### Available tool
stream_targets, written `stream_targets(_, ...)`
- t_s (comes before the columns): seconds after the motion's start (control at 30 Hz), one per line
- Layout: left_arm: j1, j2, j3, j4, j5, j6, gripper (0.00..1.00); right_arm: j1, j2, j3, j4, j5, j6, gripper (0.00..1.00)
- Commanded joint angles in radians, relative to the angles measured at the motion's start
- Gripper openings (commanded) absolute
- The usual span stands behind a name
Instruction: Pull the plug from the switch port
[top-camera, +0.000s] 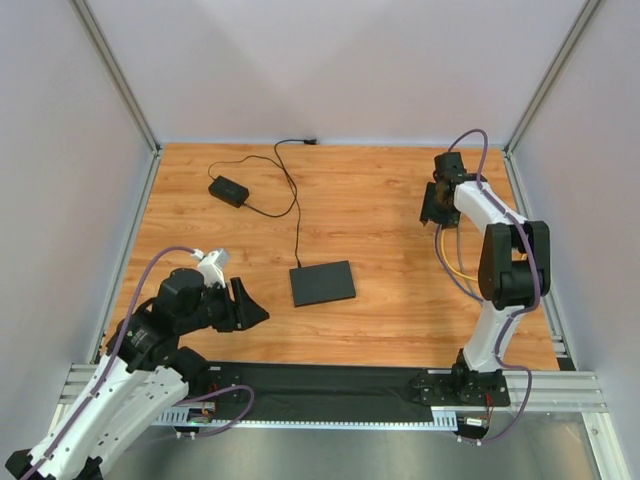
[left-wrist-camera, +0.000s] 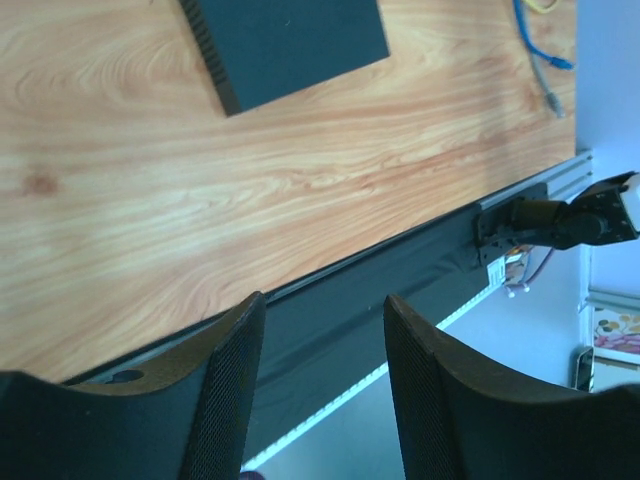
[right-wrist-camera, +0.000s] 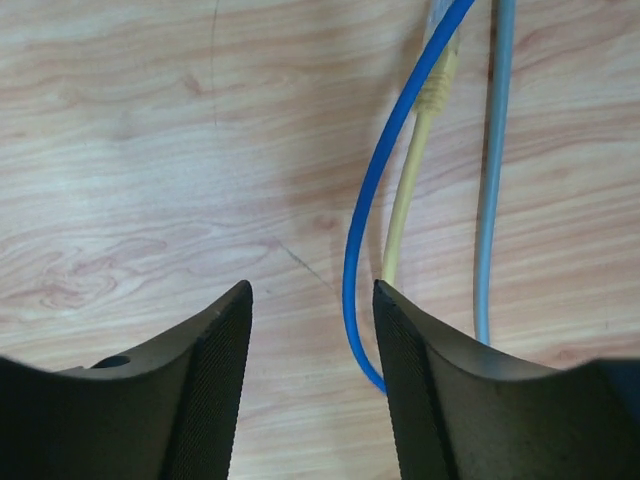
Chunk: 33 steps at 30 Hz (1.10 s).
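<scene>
The switch (top-camera: 322, 283) is a flat matte-black box lying mid-table. A thin black cable (top-camera: 298, 225) runs into its far left corner; the plug itself is too small to make out. The switch also shows at the top of the left wrist view (left-wrist-camera: 290, 45). My left gripper (top-camera: 252, 308) is open and empty, raised well over the table's near left, left of the switch; in its own view (left-wrist-camera: 325, 310) the jaws stand apart over the black front rail. My right gripper (top-camera: 434, 208) is open and empty at the far right, hovering over loose cables (right-wrist-camera: 312, 300).
A small black power adapter (top-camera: 228, 190) lies far left, its cord running to the back wall. Blue (right-wrist-camera: 365, 230), yellow (right-wrist-camera: 410, 180) and grey (right-wrist-camera: 490, 180) cables lie under the right gripper. White walls enclose three sides. A black rail (top-camera: 330, 385) runs along the front edge.
</scene>
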Motion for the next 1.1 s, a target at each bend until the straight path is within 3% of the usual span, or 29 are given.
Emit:
stream_targets(0.0,0.003,0.036,0.064,-0.13,-0.021,-0.033,0.58,0.028,-0.076,0.022,-0.07,0.048,0.056,0.54)
stream_targets(0.03,0.001,0.049,0.085,-0.149,-0.044,-0.041,0.58,0.065,-0.102,-0.006,-0.091,0.074,0.066,0.6)
stream_targets(0.17,0.003,0.078,0.096,-0.142,-0.066,-0.059,0.57,0.189,-0.242,-0.075,-0.142,0.161,0.104,0.61)
stream_targets(0.33,0.001,0.069,0.017,-0.051,-0.064,-0.183,0.55,0.433,-0.27,-0.147,0.043,-0.057,0.067,0.59)
stream_targets(0.4,0.001,0.061,-0.028,-0.014,-0.072,-0.242,0.54,0.47,-0.191,-0.123,0.088,-0.116,0.078,0.54)
stream_targets(0.43,0.001,0.06,-0.039,-0.005,-0.081,-0.259,0.54,0.493,-0.16,-0.103,0.092,-0.114,0.079,0.47)
stream_targets(0.53,0.003,0.069,-0.07,0.03,-0.126,-0.317,0.54,0.542,-0.074,-0.045,0.114,-0.192,0.076,0.42)
stream_targets(0.67,0.001,0.096,-0.1,0.091,-0.146,-0.371,0.54,0.579,-0.003,-0.015,0.145,-0.266,0.063,0.41)
stream_targets(1.07,0.001,0.204,-0.08,0.168,-0.183,-0.368,0.54,0.582,0.016,-0.061,0.26,-0.395,0.115,0.41)
